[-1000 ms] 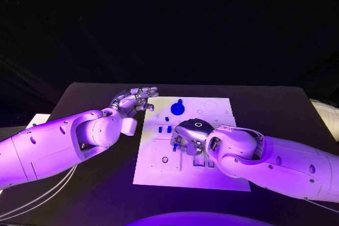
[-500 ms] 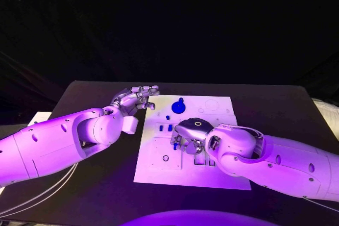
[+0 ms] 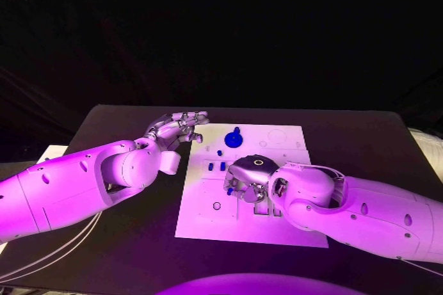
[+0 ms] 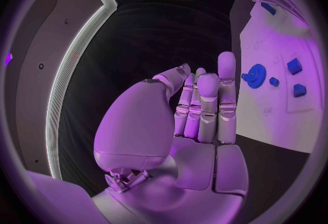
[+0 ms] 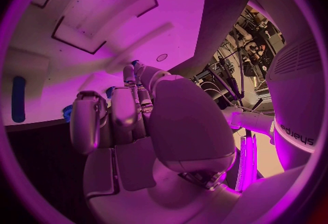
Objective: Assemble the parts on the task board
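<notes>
**Task board mid-worktop, right hand down on it**

Task board [image 3: 208, 218] lying flat in the middle of the black worktop [image 3: 369, 148], white and rectangular, with outlined recesses across its face. Blue gear-shaped part [image 3: 233, 140] resting near the far edge of the board; small blue parts [image 3: 215, 167] sitting just nearer, close to the board's left side. In the left wrist view, the same gear [image 4: 257, 76] and small blue blocks [image 4: 294, 65] seen lying on the board, apart from one another.

Right hand [image 3: 248, 178] lowered over the board's centre, fingers [image 5: 123, 106] curled in together, with a small blue piece [image 3: 229, 191] at the fingertips; cannot tell whether actually pinched or merely touched. Recesses of the board visible just past those fingers in the right wrist view.

Left hand [image 3: 175, 130] hovering just beside the board's far left corner, above the worktop, holding nothing. Fingers [image 4: 205, 106] extended and lying side by side, thumb set apart.
</notes>
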Available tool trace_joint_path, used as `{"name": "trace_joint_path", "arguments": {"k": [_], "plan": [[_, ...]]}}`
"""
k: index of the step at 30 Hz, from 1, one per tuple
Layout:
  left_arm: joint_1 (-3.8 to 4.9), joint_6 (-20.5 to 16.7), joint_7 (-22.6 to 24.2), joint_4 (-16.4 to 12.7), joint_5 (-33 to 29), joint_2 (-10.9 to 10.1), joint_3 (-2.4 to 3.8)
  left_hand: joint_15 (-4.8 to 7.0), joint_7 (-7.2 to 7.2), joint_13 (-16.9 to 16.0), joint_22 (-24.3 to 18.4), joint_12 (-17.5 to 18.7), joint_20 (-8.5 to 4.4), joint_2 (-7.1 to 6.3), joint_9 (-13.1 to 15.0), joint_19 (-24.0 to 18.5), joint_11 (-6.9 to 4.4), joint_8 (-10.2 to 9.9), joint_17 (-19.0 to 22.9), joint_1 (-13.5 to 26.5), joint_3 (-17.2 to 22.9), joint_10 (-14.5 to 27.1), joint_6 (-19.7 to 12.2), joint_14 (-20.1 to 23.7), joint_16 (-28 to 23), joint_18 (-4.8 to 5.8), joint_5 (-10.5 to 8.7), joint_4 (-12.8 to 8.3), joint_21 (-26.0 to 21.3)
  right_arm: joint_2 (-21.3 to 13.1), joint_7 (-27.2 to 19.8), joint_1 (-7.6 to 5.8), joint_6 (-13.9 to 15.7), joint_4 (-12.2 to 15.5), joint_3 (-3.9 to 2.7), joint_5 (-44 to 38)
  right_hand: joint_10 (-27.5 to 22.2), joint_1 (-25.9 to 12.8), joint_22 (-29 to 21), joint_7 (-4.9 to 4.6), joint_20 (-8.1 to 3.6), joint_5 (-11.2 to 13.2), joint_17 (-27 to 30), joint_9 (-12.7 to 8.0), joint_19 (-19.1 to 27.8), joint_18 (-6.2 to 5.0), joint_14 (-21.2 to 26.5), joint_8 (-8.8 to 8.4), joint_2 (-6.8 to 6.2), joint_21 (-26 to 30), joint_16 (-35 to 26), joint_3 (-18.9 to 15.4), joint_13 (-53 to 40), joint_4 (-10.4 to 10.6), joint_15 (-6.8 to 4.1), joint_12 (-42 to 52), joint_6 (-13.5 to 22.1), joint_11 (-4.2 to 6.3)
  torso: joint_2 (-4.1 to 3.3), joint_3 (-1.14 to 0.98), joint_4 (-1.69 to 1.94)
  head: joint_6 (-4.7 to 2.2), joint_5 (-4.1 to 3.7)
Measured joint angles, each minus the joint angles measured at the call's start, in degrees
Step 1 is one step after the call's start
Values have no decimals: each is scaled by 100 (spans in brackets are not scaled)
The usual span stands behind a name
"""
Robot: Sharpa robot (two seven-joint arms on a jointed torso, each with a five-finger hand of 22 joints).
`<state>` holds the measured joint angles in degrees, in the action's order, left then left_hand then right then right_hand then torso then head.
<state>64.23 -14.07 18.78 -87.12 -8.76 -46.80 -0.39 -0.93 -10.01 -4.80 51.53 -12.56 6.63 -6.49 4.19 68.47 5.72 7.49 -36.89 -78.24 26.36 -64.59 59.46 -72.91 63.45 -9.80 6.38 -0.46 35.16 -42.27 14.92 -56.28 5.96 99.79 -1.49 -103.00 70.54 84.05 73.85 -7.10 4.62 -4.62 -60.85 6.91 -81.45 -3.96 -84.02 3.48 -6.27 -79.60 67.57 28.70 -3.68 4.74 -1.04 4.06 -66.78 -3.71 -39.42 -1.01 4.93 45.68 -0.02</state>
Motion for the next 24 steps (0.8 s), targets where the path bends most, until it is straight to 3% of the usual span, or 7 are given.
{"name": "trace_joint_path", "arguments": {"k": [4, 7, 14, 20, 24], "plan": [[0, 6, -5, 1, 6, 0, 0, 0, 0, 0, 0, 0, 0, 0, 0, 0, 0, 0, 0, 0, 0, 0, 0, 0, 0, 0, 0, 0, 0, 19, 32, 1, -15, 2, 2, -36, 0, -34, -11, 0, 0, 0, 13, 0, 0, 0, 0, -9, -33, 0, 0, 0, -5, 0, 0, -14, 0, 0, -1, 0, 0, -2, 1], [0, 9, -9, 2, 10, 0, 0, 0, 0, 0, 0, 0, 0, 0, 0, 0, 0, 0, 0, 0, 0, 0, 0, 0, 0, 0, 0, 0, 0, 40, 61, 2, -42, -10, 10, -52, -123, -163, -39, -53, 0, -2, 13, 0, 0, 0, 0, -9, -57, 0, 13, -1, -3, 1, 43, -43, 104, -53, 0, 1, 0, -4, -4], [0, 22, -24, 2, 18, 1, 0, 0, -21, 0, 0, 0, 0, 0, -5, 0, 0, 0, 22, 0, 0, 0, -21, 0, 0, 0, 0, 0, 0, 89, 154, -6, -88, -49, 35, -72, -791, -424, -265, -172, 114, -49, -4, -179, 114, 0, 0, 8, -255, 154, 90, -209, 1, 47, 167, -33, 731, -194, 2, 3, -1, -5, -9], [0, 32, -38, 2, 23, -3, 0, 0, -21, 0, 0, 0, 0, 0, -5, 0, 20, 0, 22, 0, 0, 20, -21, 0, 0, 0, 0, 0, 0, 97, 190, -8, -59, -41, 50, -74, -986, -423, -317, -190, 145, -49, -2, -223, 145, 0, 0, 8, -254, 195, 90, -287, 1, 32, 167, -11, 847, -264, 2, 4, -1, -2, -18], [0, 38, -44, 0, 32, -4, 0, 0, -21, 0, -5, 0, 0, 0, -4, 0, 20, 0, 29, 0, -16, 20, -21, 0, 0, 0, 0, -16, 0, 79, 197, -4, -11, -36, 60, -65, -995, -434, -315, -195, 144, -48, 31, -223, 145, 0, 0, 8, -242, 195, 90, -309, 23, 40, 167, -12, 852, -258, 5, 7, -1, -1, -30]]}}
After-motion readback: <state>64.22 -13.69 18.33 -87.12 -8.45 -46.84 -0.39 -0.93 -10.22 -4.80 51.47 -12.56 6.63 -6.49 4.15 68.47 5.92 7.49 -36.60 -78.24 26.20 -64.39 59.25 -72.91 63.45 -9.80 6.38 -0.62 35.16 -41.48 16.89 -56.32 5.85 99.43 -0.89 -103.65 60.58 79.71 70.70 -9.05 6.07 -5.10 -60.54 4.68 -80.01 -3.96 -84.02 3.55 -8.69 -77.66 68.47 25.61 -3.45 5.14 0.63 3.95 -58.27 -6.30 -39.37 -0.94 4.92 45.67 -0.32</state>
